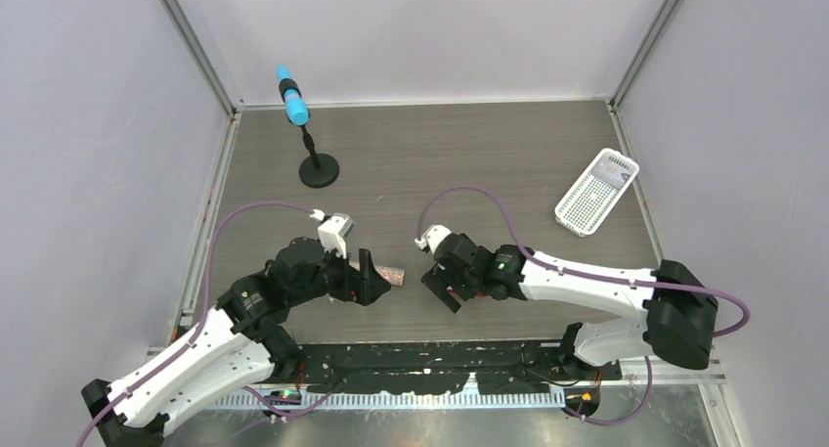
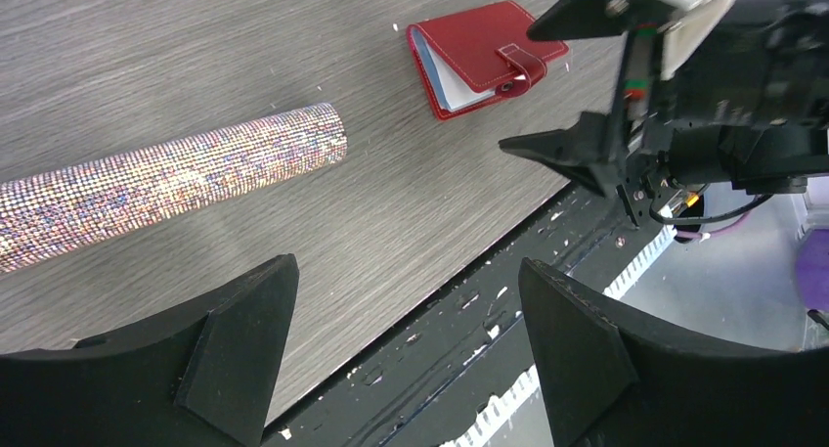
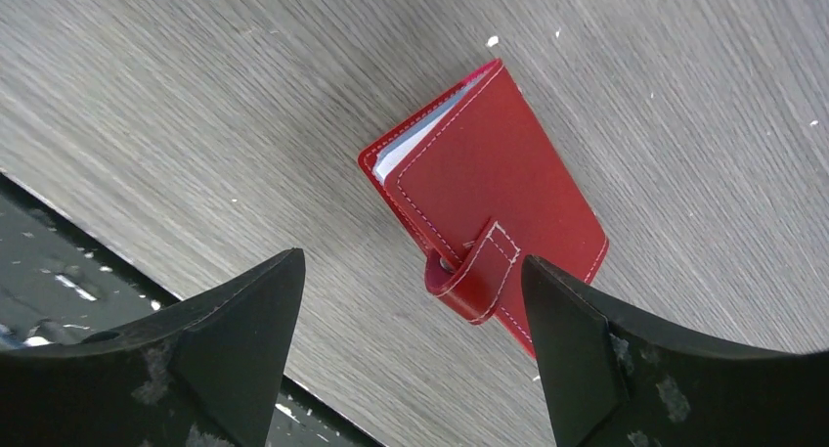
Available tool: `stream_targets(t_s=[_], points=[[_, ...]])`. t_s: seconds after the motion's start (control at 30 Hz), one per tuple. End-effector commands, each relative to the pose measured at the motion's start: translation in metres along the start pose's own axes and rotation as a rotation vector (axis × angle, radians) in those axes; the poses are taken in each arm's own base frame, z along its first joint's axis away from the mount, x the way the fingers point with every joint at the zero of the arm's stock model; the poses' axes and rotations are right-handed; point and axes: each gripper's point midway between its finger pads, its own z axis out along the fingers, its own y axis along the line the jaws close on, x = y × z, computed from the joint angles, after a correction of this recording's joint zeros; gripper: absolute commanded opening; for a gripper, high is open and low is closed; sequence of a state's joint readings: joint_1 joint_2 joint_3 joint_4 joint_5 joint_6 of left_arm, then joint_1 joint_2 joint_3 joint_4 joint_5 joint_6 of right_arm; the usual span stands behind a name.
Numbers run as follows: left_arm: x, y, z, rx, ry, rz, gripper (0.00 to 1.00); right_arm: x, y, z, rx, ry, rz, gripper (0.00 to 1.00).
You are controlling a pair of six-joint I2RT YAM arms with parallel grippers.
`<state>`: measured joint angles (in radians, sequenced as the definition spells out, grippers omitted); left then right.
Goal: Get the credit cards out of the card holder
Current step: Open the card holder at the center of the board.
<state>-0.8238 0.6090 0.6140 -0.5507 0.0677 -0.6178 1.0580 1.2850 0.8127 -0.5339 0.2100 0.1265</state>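
I count one holder (image 3: 489,202). It is red, lies flat on the desk (image 1: 440,163) near its front edge, and its strap is snapped shut. Pale edges of the cards (image 3: 388,160) show between the covers on the open side, but I cannot tell how many there are. There is also one glittery tube (image 2: 176,178) lying beside the holder, apart from it, one white basket (image 1: 596,191) far off to the right, and one black stand (image 1: 318,171) with a blue top at the back.

My right arm stretches leftward from its base, wrist bent down. My right gripper (image 3: 411,266) hangs over the holder with its jaws spread wide, grasping nothing. My left arm is folded at the elbow and reaches toward the middle. My left gripper (image 2: 406,281) is held well up by the front edge, near the end of the tube, also released and empty. The two grippers face each other, with the holder under the right one.
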Motion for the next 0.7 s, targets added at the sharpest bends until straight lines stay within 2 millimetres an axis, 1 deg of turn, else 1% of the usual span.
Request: stream_targets(t_s=[0.0, 0.13, 0.2, 0.23, 0.27, 0.3, 0.33, 0.37, 0.4, 0.43, 0.47, 0.5, 0.53, 0.67], points=[[-0.007, 0.001, -0.004, -0.002, -0.05, 0.01, 0.87, -0.011, -0.008, 0.003, 0.103, 0.012, -0.024, 0.89], [-0.007, 0.004, -0.008, -0.013, -0.059, 0.011, 0.87, -0.01, -0.02, 0.007, 0.199, 0.04, -0.017, 0.85], [-0.007, 0.005, -0.008, -0.017, -0.065, 0.007, 0.87, -0.013, -0.022, 0.006, 0.216, 0.028, -0.005, 0.78], [-0.007, 0.005, -0.009, -0.017, -0.066, 0.005, 0.87, -0.015, -0.021, 0.005, 0.21, 0.014, 0.003, 0.71], [-0.007, 0.005, -0.009, -0.014, -0.067, 0.002, 0.87, -0.017, -0.02, 0.006, 0.202, -0.005, 0.012, 0.6], [-0.006, 0.005, -0.009, -0.014, -0.065, 0.0, 0.87, -0.023, -0.018, 0.005, 0.189, -0.036, 0.026, 0.55], [-0.005, 0.005, -0.009, -0.015, -0.064, -0.002, 0.87, -0.021, -0.018, 0.005, 0.188, -0.042, 0.036, 0.45], [-0.004, 0.006, -0.009, -0.017, -0.063, -0.005, 0.86, -0.024, -0.018, 0.004, 0.188, -0.06, 0.049, 0.41], [-0.003, 0.007, -0.009, -0.02, -0.061, -0.006, 0.86, -0.024, -0.018, 0.003, 0.189, -0.065, 0.07, 0.32], [-0.002, 0.008, -0.009, -0.021, -0.058, -0.007, 0.86, -0.024, -0.019, 0.001, 0.193, -0.068, 0.076, 0.28], [-0.001, 0.008, -0.008, -0.024, -0.056, -0.009, 0.86, -0.028, -0.019, -0.001, 0.192, -0.075, 0.098, 0.21], [0.0, 0.009, -0.008, -0.024, -0.055, -0.009, 0.86, -0.027, -0.017, -0.004, 0.186, -0.071, 0.123, 0.18], [0.001, 0.009, -0.008, -0.025, -0.052, -0.008, 0.86, -0.031, -0.015, -0.006, 0.171, -0.077, 0.143, 0.14], [0.0, 0.009, -0.007, -0.025, -0.05, -0.007, 0.86, -0.036, -0.001, -0.015, 0.074, -0.086, 0.287, 0.09]])
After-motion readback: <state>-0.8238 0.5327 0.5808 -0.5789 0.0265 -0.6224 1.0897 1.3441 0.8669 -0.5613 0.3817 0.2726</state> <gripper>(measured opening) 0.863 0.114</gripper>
